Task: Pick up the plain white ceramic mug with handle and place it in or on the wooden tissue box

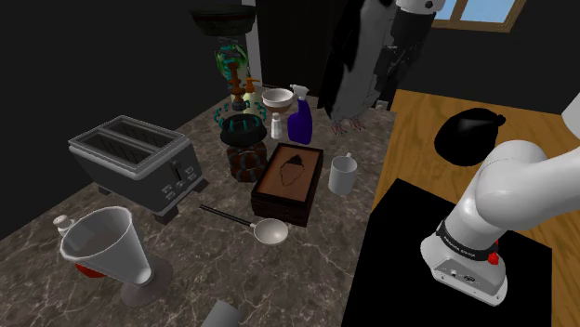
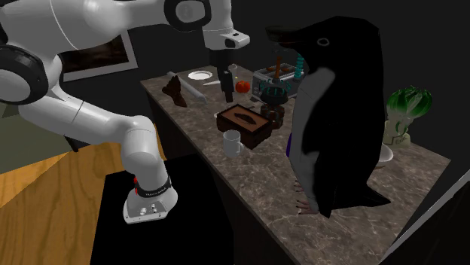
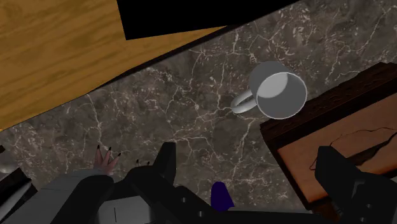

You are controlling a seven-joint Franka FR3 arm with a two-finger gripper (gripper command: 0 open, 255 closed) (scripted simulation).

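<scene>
Here: wide-spread gripper (image 3: 254, 170) over a counter, white mug (image 3: 278, 94) unheld

Shows the mug upright on the dark marble counter (image 1: 297, 269), just beside the wooden tissue box (image 1: 290, 181), on the side nearer the counter's edge and the wooden floor (image 1: 418, 149). Places the black gripper above both, fingers far apart, clasping nothing, touching neither. Includes a toaster (image 1: 139, 163), a blue spray bottle (image 1: 299, 119) and a long-handled spoon (image 1: 271, 230) on the same counter, plus a large penguin figure (image 2: 331, 113).
</scene>
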